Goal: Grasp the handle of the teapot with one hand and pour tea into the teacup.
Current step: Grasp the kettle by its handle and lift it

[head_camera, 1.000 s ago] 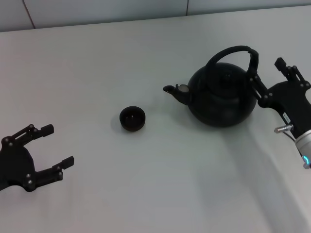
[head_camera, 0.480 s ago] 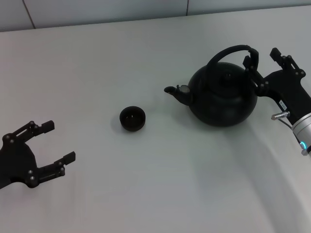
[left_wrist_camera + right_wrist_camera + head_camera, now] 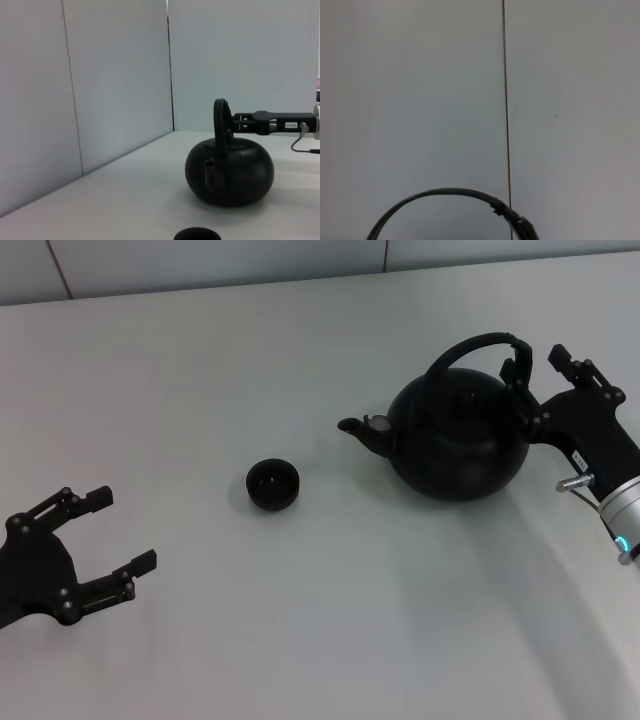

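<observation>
The black teapot (image 3: pixel 458 440) stands on the white table right of centre, spout toward the small black teacup (image 3: pixel 273 484). Its arched handle (image 3: pixel 480 342) stands upright over the lid. My right gripper (image 3: pixel 536 362) is open at the handle's right end, above the teapot's wide part, with one finger close beside it; whether it touches I cannot tell. The left wrist view shows the teapot (image 3: pixel 230 172), the handle (image 3: pixel 220 117) edge-on, the right gripper (image 3: pixel 245 122) behind it and the teacup's rim (image 3: pixel 197 234). The right wrist view shows only the handle's arc (image 3: pixel 445 192). My left gripper (image 3: pixel 122 530) is open and empty at the near left.
The white table (image 3: pixel 300 620) meets a pale panelled wall (image 3: pixel 200 260) at the back. A vertical wall seam (image 3: pixel 506 100) shows in the right wrist view. Bare table lies between the teacup and the left gripper.
My right gripper has moved farther back and slightly left, up along the handle's right end. The left gripper has barely shifted. Teapot and teacup have not moved.
</observation>
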Robot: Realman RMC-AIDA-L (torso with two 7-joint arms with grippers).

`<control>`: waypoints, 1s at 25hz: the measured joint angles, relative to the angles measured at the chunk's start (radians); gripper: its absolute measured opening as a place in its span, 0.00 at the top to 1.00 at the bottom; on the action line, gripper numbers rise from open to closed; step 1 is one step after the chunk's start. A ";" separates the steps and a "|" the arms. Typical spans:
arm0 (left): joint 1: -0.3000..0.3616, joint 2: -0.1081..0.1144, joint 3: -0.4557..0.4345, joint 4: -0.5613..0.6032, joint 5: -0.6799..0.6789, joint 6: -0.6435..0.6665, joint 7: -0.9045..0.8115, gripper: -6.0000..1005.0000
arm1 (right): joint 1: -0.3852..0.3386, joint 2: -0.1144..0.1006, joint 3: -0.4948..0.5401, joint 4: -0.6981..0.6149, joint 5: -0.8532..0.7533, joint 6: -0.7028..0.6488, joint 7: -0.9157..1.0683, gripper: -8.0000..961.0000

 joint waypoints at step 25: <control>0.010 -0.010 -0.001 0.001 -0.009 0.002 0.005 0.14 | 0.005 0.001 -0.006 0.015 -0.001 -0.020 0.018 0.90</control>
